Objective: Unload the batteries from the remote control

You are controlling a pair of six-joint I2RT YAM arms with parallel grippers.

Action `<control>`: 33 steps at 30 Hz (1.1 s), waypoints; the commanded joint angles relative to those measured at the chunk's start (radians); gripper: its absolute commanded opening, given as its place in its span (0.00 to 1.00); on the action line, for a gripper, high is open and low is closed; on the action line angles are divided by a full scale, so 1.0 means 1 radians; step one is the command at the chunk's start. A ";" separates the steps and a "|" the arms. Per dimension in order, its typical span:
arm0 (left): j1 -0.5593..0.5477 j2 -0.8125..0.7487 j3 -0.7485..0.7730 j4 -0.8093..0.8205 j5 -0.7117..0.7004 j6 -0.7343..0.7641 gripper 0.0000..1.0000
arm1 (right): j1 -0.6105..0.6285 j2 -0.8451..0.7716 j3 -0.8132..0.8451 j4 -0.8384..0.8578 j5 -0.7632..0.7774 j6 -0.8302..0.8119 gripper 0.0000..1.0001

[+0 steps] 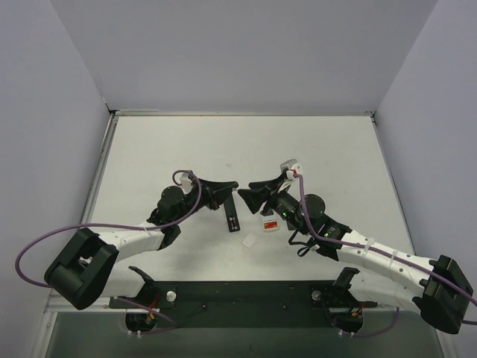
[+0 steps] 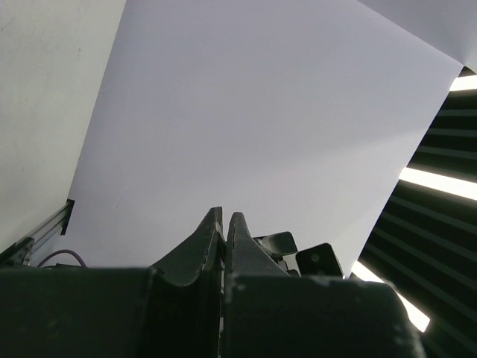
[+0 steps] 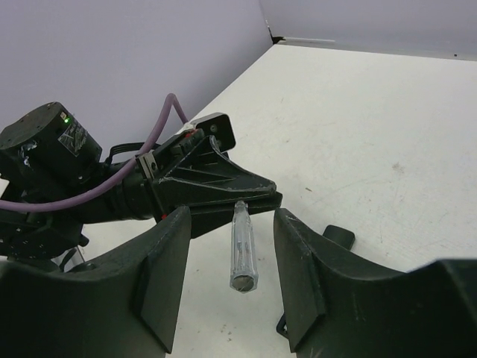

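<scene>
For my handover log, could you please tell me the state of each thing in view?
Left pincer: shut.
Right pincer: open, empty.
Small screwdriver: one end at the left pincer's tips; whether gripped, unclear.
White square: lying loose on the table.
Batteries: none visible.

No words or numbers can be read anywhere; the pale sticker point(image 3: 72, 139) on the black motor housing point(image 3: 41, 145) is too blurred
</scene>
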 commanded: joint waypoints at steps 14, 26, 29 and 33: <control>-0.006 -0.023 0.030 0.054 -0.034 -0.120 0.00 | 0.021 0.032 0.012 0.086 0.015 0.023 0.41; -0.014 -0.023 0.015 0.096 -0.040 -0.122 0.06 | 0.043 0.066 0.029 0.099 0.065 0.010 0.00; -0.012 -0.028 0.007 0.106 -0.011 -0.091 0.54 | 0.046 0.043 0.035 0.063 0.071 -0.032 0.00; -0.003 -0.089 -0.003 -0.082 0.066 0.043 0.68 | 0.029 -0.023 0.058 -0.084 0.081 -0.170 0.00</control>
